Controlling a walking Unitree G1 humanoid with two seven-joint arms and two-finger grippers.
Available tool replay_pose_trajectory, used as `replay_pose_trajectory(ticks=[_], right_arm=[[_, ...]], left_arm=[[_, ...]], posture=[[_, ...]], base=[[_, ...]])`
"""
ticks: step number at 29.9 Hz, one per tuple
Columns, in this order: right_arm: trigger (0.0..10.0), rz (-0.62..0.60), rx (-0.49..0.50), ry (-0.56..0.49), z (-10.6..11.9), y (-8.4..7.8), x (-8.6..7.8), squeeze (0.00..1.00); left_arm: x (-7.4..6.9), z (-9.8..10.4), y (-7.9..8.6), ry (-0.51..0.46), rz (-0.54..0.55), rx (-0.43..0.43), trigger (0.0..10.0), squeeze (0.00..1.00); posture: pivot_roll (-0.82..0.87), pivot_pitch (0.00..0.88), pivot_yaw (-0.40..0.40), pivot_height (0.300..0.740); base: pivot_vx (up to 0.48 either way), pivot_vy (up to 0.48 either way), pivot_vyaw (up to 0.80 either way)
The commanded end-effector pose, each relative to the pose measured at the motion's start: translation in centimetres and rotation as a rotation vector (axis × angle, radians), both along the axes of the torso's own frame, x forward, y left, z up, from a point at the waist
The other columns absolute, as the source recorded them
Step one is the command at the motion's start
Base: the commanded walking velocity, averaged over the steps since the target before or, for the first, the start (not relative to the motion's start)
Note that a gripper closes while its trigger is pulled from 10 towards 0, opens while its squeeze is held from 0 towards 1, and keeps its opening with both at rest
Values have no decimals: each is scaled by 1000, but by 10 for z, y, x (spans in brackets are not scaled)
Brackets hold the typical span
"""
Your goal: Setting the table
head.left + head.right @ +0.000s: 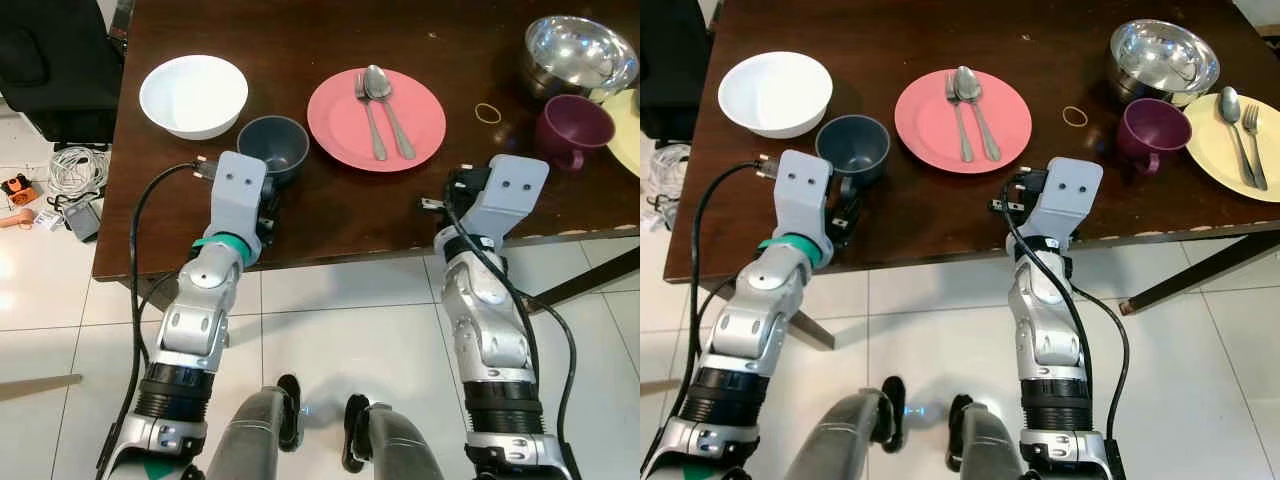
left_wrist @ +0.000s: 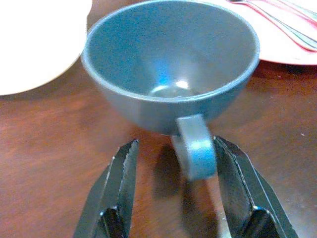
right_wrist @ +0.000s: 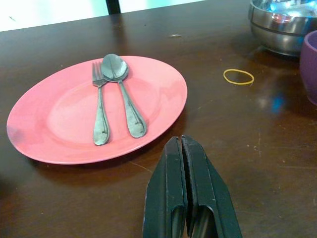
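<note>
Spanning white floor tiles (image 1: 330, 330), the dark wooden table (image 1: 300, 220) carries a white bowl (image 1: 194, 95), a grey-blue cup (image 2: 171, 74) whose handle sits between the spread left gripper (image 2: 179, 191), a pink plate (image 3: 64, 119) ahead of the pressed-together right gripper (image 3: 182, 163), and a purple mug (image 1: 1152, 132).

Both silver arms reach forward, wrists bent. The left gripper (image 2: 176, 191) holds its black fingers (image 2: 116, 188) spread wide apart. The right gripper (image 3: 187, 191) has its fingers (image 3: 171, 188) pressed together, gripping nothing.
</note>
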State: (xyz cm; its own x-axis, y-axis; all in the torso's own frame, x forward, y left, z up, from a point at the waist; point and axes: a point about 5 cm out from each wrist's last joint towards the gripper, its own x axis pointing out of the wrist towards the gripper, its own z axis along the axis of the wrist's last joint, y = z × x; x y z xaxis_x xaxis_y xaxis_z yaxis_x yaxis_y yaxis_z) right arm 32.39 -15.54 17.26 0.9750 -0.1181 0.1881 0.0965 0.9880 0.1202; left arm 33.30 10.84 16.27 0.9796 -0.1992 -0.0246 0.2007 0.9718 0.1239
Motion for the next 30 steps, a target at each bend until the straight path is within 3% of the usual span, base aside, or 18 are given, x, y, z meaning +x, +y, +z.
replay_pose_trajectory(ticks=[1, 3, 5, 9, 15, 20, 21, 22, 24, 25, 26, 30], right_arm=[[10000, -4, 1, 11, -4, -1, 0, 0], [10000, -1, -1, 9, -3, -1, 0, 0], [10000, -1, -1, 8, -3, -1, 0, 0], [10000, -3, 0, 8, -3, -1, 0, 0], [10000, -1, -2, 10, -4, -1, 0, 0], [10000, -1, -1, 10, -3, -2, 1, 0], [10000, -1, -1, 10, -3, -2, 1, 0], [10000, 0, 0, 9, -3, -1, 1, 0], [10000, 0, 0, 9, -3, -1, 1, 0], [10000, 1, 1, 9, -3, -1, 1, 0], [10000, 1, 1, 9, -3, -1, 2, 0], [10000, 2, 2, 9, -3, 0, 1, 0]], left_arm=[[0, -9, -5, 18, -52, 3, 10000, 0], [0, -8, -15, 0, -135, 42, 10000, 0], [1, -7, -16, -18, -127, 55, 10000, 0], [9, -6, -9, -54, 1, 83, 10000, 0], [17, -6, 11, -81, 159, 40, 10000, 0], [19, -5, 15, -101, 171, 9, 10000, 0], [21, -5, 17, -105, 175, 10, 8824, 0], [22, -6, 18, -111, 174, 0, 4980, 0], [22, -6, 18, -111, 174, 0, 4980, 0], [23, -5, 19, -119, 179, 3, 3725, 0], [24, -5, 20, -124, 181, -7, 196, 0], [26, -4, 20, -135, 184, -10, 0, 0]], posture=[[128, 162, 55, 740], [125, 164, 54, 740], [125, 164, 55, 740], [122, 166, 55, 740], [119, 171, 50, 740], [120, 172, 48, 740], [121, 173, 47, 740], [121, 173, 47, 740], [121, 173, 47, 740], [120, 174, 46, 740], [119, 174, 47, 740], [119, 174, 47, 740]], base=[[0, 0, 0], [0, 0, 0], [0, 0, 0], [0, 0, 0], [0, 0, 0], [0, 0, 0], [0, 0, 0], [0, 0, 0], [0, 0, 0], [0, 0, 0], [0, 0, 0], [0, 0, 0]])
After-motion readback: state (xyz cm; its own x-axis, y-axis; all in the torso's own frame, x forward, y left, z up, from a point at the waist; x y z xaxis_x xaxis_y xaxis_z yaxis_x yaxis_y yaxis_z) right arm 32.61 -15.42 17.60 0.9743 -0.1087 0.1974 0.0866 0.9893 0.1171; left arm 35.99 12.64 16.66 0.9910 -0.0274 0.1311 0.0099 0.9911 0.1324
